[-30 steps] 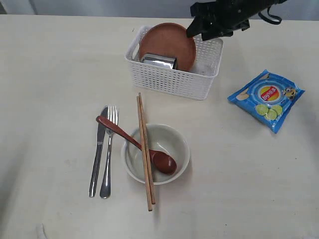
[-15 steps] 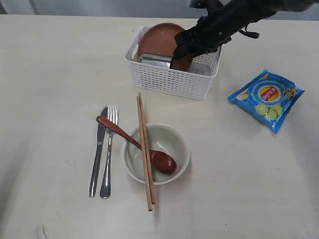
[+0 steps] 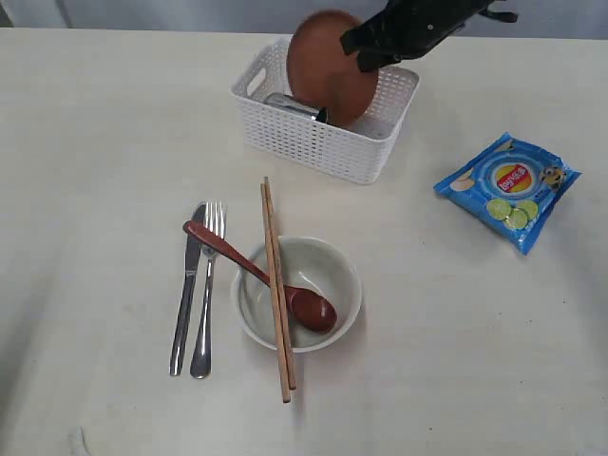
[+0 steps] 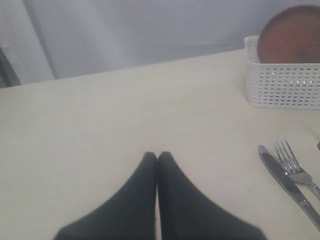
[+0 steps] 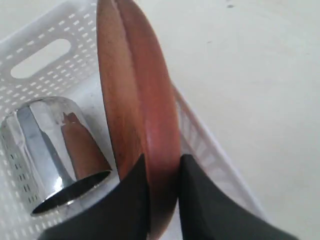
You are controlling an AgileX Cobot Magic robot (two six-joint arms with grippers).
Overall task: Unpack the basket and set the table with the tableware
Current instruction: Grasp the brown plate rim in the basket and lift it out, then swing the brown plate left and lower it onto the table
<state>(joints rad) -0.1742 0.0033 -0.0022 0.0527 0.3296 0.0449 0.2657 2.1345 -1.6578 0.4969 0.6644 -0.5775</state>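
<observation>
Where the wide pale cream tabletop [image 3: 95, 142] spreads across the whole scene, the white rectangular plastic basket with lattice sides [image 3: 313, 147] stands toward its far edge. The round brown plate [image 3: 323, 71] stands on edge in it, its lower edge down between the basket walls and its top well above the rim. The right gripper [image 5: 163, 165] pinches the plate's rim, one black finger pressed to each face. The left gripper [image 4: 157, 156] hangs over bare table well to the side of the basket, jaws pressed together with nothing between them.

Nearer the front, the off-white round bowl [image 3: 318, 261] sits on the table. The blue snack packet [image 3: 508, 188] lies flat to the right, well apart from the bowl and basket. The pair of brown wooden chopsticks [image 3: 275, 285] rests across the bowl's left part, both ends jutting past the rim. Left of the bowl, the steel knife [image 3: 185, 294] and steel fork [image 3: 204, 304] lie side by side, just beside each other. The dark red-brown spoon [image 3: 249, 266] has its head in the bowl, and its handle runs under the chopsticks and over the fork and knife tips. The shiny steel cup [image 5: 55, 145] lies on its side in the basket, close beside the plate.
</observation>
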